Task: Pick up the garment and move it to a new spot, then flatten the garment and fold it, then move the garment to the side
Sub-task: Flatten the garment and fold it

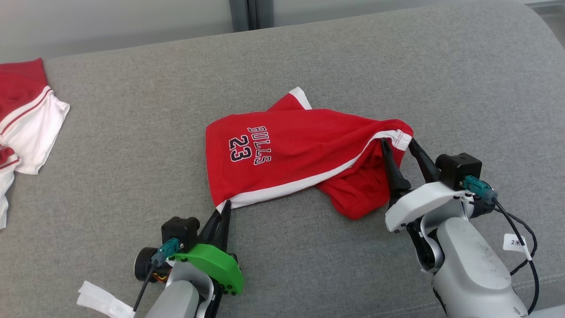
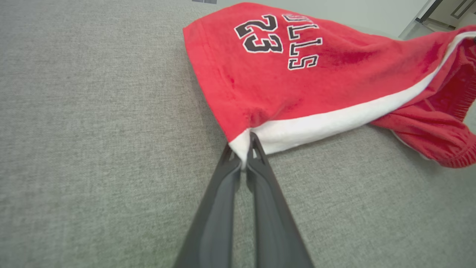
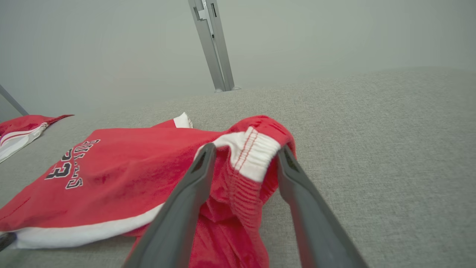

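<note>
Two grippers at the shorts (image 1: 287, 150): left gripper (image 1: 225, 206) clenched on a white hem corner, right gripper (image 1: 397, 142) spread astride the waistband; a red-and-white cloth (image 1: 26, 115) runs off the left edge.

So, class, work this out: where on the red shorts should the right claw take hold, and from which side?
The white elastic waistband bunched at the red shorts' right end. It stands raised off the couch, so the right claw, now straddling it from the near right, should just close.
</note>
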You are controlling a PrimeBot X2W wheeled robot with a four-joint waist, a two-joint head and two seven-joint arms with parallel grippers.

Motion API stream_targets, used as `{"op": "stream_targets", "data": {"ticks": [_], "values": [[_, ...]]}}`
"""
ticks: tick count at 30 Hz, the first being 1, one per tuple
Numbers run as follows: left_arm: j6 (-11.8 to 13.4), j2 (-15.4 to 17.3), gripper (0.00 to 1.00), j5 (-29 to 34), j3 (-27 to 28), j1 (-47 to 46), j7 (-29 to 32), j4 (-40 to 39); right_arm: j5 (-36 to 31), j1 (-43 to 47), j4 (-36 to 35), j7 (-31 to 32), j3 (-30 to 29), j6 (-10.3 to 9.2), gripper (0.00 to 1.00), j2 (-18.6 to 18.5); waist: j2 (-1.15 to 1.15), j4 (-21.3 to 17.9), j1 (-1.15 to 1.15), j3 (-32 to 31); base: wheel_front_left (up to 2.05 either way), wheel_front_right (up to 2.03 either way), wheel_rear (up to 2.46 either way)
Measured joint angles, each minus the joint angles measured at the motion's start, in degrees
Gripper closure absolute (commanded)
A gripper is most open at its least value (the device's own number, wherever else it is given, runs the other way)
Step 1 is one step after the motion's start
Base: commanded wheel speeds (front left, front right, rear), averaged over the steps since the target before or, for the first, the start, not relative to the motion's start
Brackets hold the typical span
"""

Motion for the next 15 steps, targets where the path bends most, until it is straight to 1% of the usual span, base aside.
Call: {"op": "stream_targets", "data": {"ticks": [2,3,6,8,9,10,15], "values": [[0.0,0.0,1.0,0.0,0.02,0.06,-0.01,-0.12,0.54,-0.24,-0.03,0.0,0.33,0.0,0.55,0.0,0.0,0.06,0.0,-0.18,0.0,0.0,0.0],[0.0,0.0,1.0,0.0,0.05,0.13,0.0,-0.2,0.6,-0.27,-0.02,0.0,0.41,0.0,0.6,0.01,0.0,0.08,0.0,-0.24,0.0,0.0,0.0],[0.01,0.0,1.0,0.0,0.08,0.54,0.0,-0.31,0.63,-0.27,0.48,0.0,0.68,0.0,0.81,0.0,0.0,0.16,0.0,-0.37,0.0,0.0,0.0],[0.01,0.0,1.0,0.03,0.19,0.6,-0.01,-0.43,0.69,-0.39,1.08,0.0,0.94,0.0,0.9,0.0,0.0,0.2,0.0,-0.37,0.0,0.0,0.0],[0.01,0.0,1.0,0.16,0.26,0.6,-0.01,-0.47,0.69,-0.46,1.3,0.0,1.01,0.0,0.98,0.01,0.0,0.22,0.0,-0.34,0.0,0.0,0.0],[0.01,0.0,1.0,0.25,0.4,0.59,0.0,-0.52,0.69,-0.55,1.54,0.0,1.11,0.0,1.0,0.0,0.0,0.23,0.0,-0.31,0.0,0.0,0.0],[0.02,0.0,1.0,0.7,1.57,0.59,0.0,-1.36,0.4,-1.72,2.42,0.0,1.43,0.0,1.0,0.0,0.0,0.26,0.0,-0.18,0.0,0.0,0.0]]}}
